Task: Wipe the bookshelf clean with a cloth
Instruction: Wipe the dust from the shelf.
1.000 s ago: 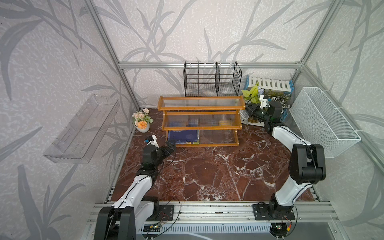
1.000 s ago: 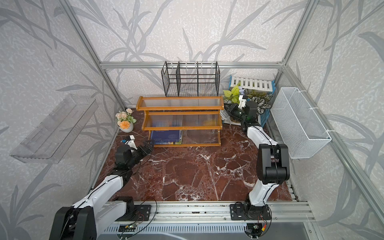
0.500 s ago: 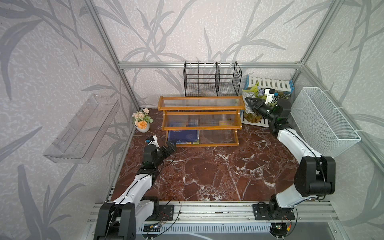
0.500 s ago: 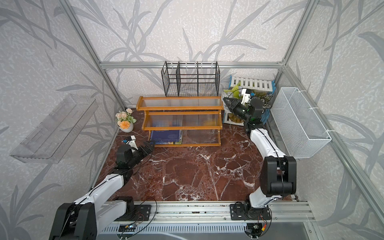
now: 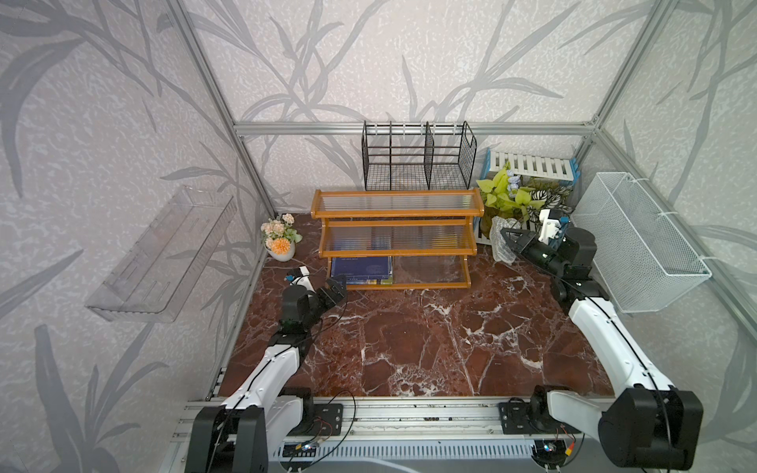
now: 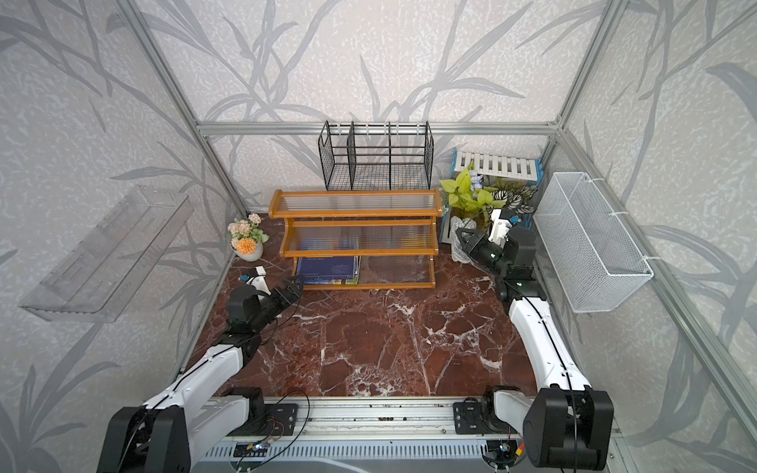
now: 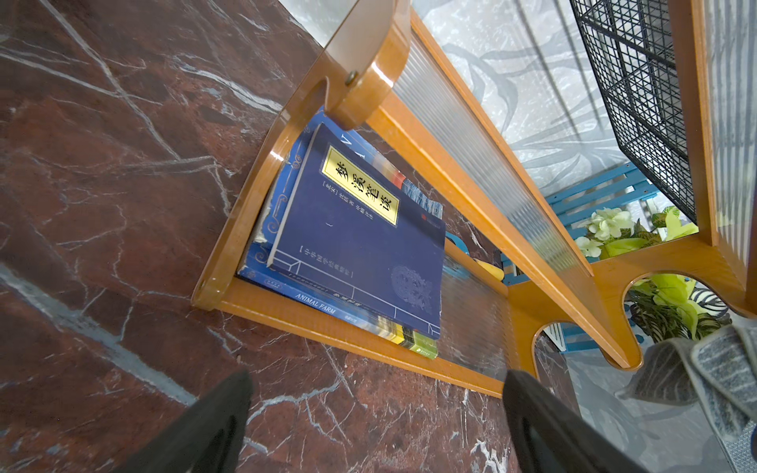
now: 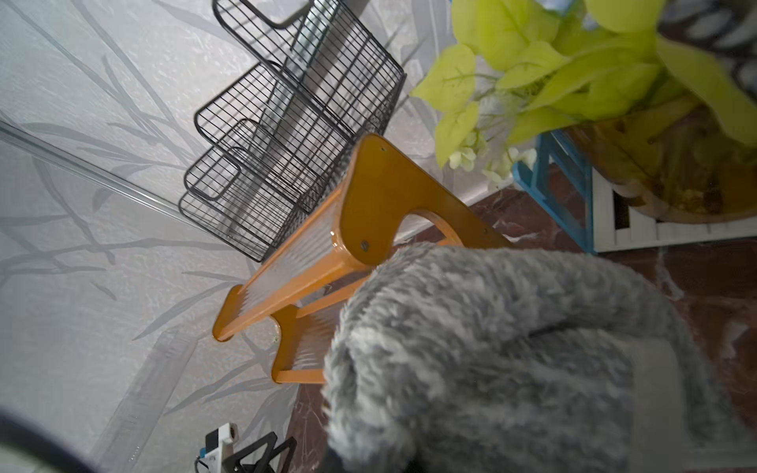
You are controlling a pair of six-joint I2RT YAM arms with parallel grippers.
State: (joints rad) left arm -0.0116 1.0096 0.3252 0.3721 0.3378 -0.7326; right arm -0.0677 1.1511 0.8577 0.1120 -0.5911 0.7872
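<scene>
Holding cloth (image 5: 500,254) clamped in right gripper (image 5: 509,238), at 3 o'clock of bookshelf (image 5: 393,213), apart from its end panel. Idle left gripper (image 5: 336,289): jaws apart, empty, at 7 o'clock. Advice: lay cloth flat on top board, sweep toward 9 o'clock, pressing lightly.

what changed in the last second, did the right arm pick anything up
The right gripper, still shut on the cloth, rose from low beside the plants, and its elbow swung back toward the near edge. The cloth now hangs by the right end of the bookshelf. No new grasp or release is visible. The left gripper stays open by the bookshelf's lower left corner; the bookshelf and books are unmoved.
</scene>
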